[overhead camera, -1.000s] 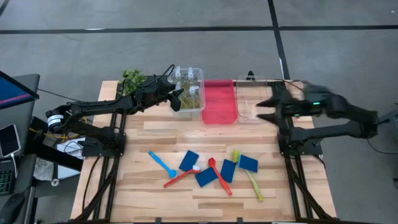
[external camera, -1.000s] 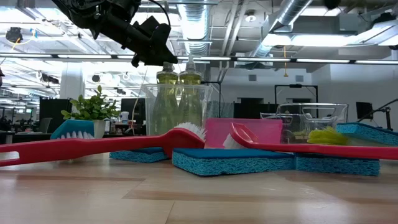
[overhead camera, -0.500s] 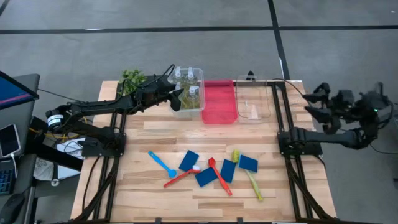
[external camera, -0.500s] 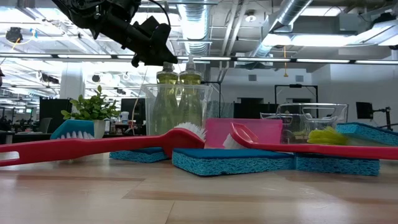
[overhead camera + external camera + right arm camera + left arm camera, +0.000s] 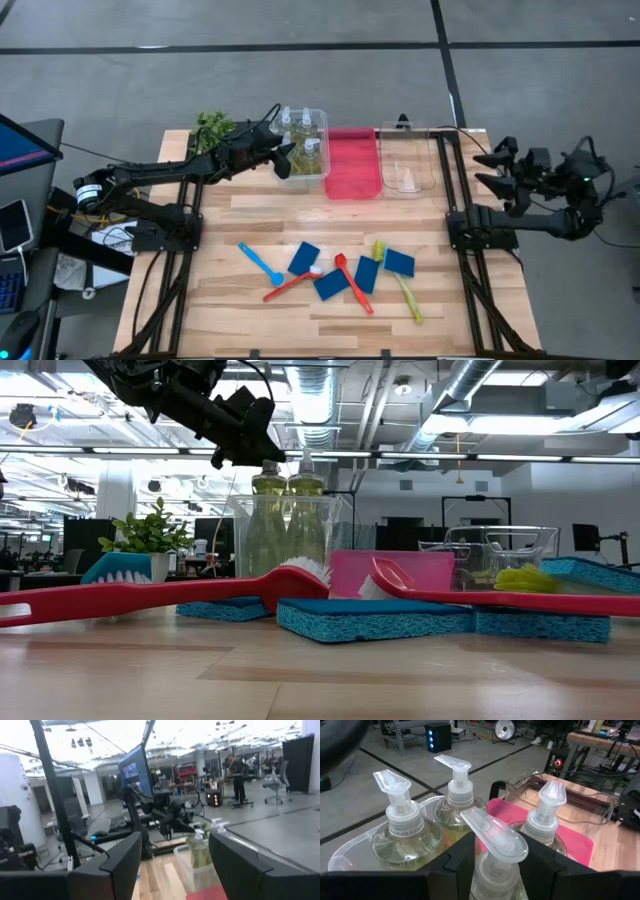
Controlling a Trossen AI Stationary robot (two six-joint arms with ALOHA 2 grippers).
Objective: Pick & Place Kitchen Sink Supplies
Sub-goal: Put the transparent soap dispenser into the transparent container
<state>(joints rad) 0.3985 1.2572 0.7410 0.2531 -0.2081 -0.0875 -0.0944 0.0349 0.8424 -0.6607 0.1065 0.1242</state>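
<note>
Several clear bottles of yellow-green liquid (image 5: 303, 135) stand in a clear bin (image 5: 322, 118) at the table's far side. My left gripper (image 5: 285, 160) reaches into this bin from the left and is shut on the near-left bottle (image 5: 495, 840). Three other bottles (image 5: 455, 795) stand around it. Blue sponges (image 5: 330, 285), a blue brush (image 5: 260, 263), two red brushes (image 5: 353, 283) and a yellow-green brush (image 5: 405, 290) lie flat on the near half of the table. My right gripper (image 5: 483, 170) hangs open past the table's right edge. My left gripper has the bottle's neck (image 5: 495, 872), just under the pump top, between its two fingers (image 5: 462, 855). The fingers come in slanting from the table's left. The bottle is upright among the others in the bin; its base is hidden by the gripper.
A red bin (image 5: 352, 162) sits right of the bottle bin, and a second clear bin (image 5: 408, 160) right of that. A small green plant (image 5: 212, 128) stands at the far left corner. Bare wood shows between the bins and the sponges.
My right arm has swung from above the right clear bin toward the table's right edge and now hangs beyond it, gripper open throughout. The left arm and the bottles have kept still.
</note>
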